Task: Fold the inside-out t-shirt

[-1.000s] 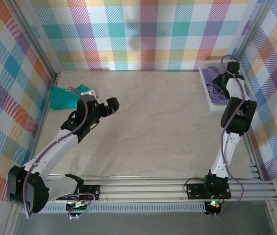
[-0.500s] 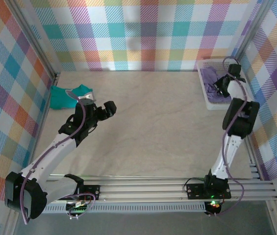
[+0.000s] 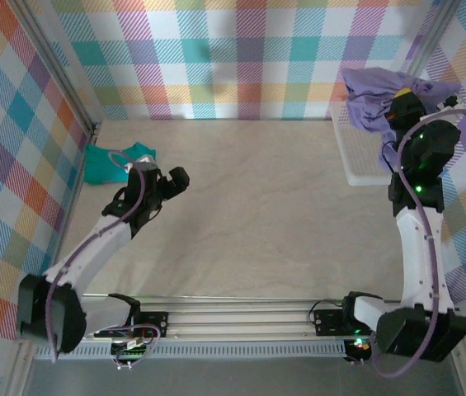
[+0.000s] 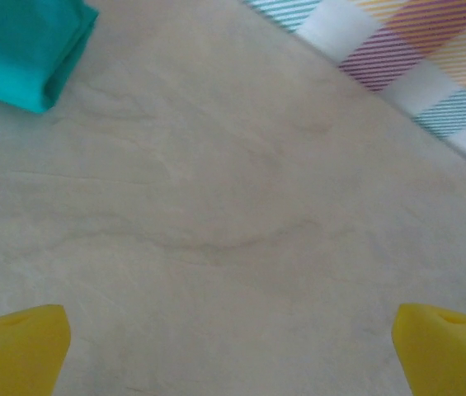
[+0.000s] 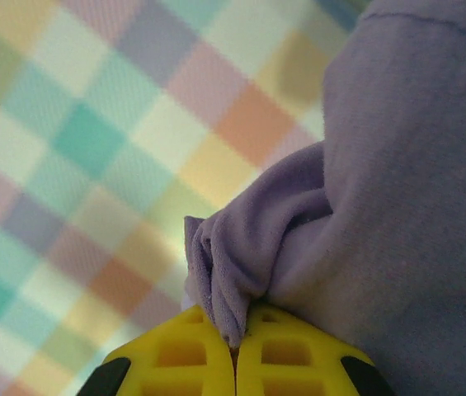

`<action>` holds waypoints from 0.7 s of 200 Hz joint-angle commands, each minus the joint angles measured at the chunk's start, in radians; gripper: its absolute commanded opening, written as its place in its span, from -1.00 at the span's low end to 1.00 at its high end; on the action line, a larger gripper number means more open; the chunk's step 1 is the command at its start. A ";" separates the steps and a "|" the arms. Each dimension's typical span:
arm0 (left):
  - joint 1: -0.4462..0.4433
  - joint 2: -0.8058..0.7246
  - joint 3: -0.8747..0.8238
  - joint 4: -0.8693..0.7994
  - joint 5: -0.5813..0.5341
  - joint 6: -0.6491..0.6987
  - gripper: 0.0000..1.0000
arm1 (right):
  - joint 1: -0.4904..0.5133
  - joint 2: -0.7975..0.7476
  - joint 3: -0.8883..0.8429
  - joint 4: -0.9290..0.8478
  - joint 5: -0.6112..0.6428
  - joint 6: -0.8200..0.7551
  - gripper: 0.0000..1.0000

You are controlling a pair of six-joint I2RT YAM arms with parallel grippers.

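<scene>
Lavender t-shirt [image 3: 369, 97]: off the table, hanging bunched in the air at the far right corner, in front of the plaid wall [image 3: 241, 58]; cloth drapes to both sides of the right arm's tip.
Grip point: a gathered ridge of the shirt's fabric (clearest in the right wrist view) is pinched between two yellow fingers [image 5: 187, 355], with the rest of the cloth swelling up and to the right.
Right gripper [image 5: 234, 351]: jaws pressed together, clamped on the t-shirt; the arm stands tall along the right side of the table.
White basket [image 3: 350, 153]: on the table against the right wall, just below the hanging shirt (whether the cloth touches its rim cannot be told).
Left gripper [image 4: 233, 346]: jaws spread wide, nothing between them; poised over bare table, left of centre.
Teal garment [image 3: 105, 163]: folded, lying at the far left edge of the table, near the left gripper but apart from it.
Table [image 3: 257, 214]: pale, faintly marbled surface.
</scene>
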 commanded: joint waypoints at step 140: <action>0.262 0.937 0.827 -0.277 0.065 0.100 0.83 | 0.507 0.186 -0.017 -0.028 -0.415 -0.072 -1.00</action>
